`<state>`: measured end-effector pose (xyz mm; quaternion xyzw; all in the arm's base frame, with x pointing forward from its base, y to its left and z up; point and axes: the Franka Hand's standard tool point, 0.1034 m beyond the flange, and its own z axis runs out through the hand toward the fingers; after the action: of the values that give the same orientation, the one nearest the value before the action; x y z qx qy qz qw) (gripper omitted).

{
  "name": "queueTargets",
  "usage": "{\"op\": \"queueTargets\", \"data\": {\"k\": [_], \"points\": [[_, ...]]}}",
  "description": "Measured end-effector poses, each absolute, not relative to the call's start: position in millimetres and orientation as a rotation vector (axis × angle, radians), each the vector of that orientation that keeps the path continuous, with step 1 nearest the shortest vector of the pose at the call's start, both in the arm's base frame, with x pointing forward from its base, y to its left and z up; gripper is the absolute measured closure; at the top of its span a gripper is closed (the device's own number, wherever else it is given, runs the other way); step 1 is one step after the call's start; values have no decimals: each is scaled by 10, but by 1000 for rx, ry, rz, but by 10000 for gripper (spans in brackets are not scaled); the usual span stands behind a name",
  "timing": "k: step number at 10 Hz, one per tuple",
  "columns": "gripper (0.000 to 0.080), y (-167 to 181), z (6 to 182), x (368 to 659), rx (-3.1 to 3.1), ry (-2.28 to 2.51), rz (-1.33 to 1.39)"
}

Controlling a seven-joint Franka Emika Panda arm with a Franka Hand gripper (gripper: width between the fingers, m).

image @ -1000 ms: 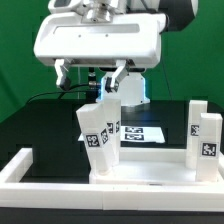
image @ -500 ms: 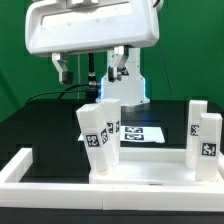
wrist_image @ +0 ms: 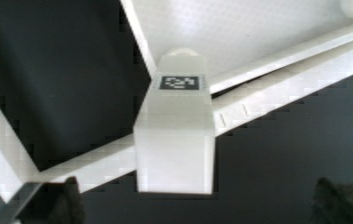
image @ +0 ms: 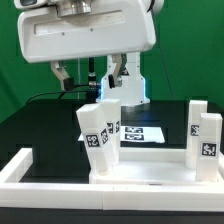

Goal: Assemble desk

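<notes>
Now gripper (image: 90, 72) open, hovers above upright leg block (image: 97, 140).

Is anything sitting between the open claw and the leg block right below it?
Nothing visible does. The claw hangs open above the upright leg block, with only free space between them in both views.

Open air under my spread fingers (image: 90, 72); upright legs (image: 100, 130) on the tabletop (image: 140, 165) block frame centre and lower right.
</notes>
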<state>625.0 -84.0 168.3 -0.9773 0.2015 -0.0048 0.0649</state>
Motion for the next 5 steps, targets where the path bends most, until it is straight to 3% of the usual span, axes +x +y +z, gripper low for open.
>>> {"op": "queueTargets", "data": {"k": [5], "points": [[150,-840,1361,6261,-2978,637,-14]]}}
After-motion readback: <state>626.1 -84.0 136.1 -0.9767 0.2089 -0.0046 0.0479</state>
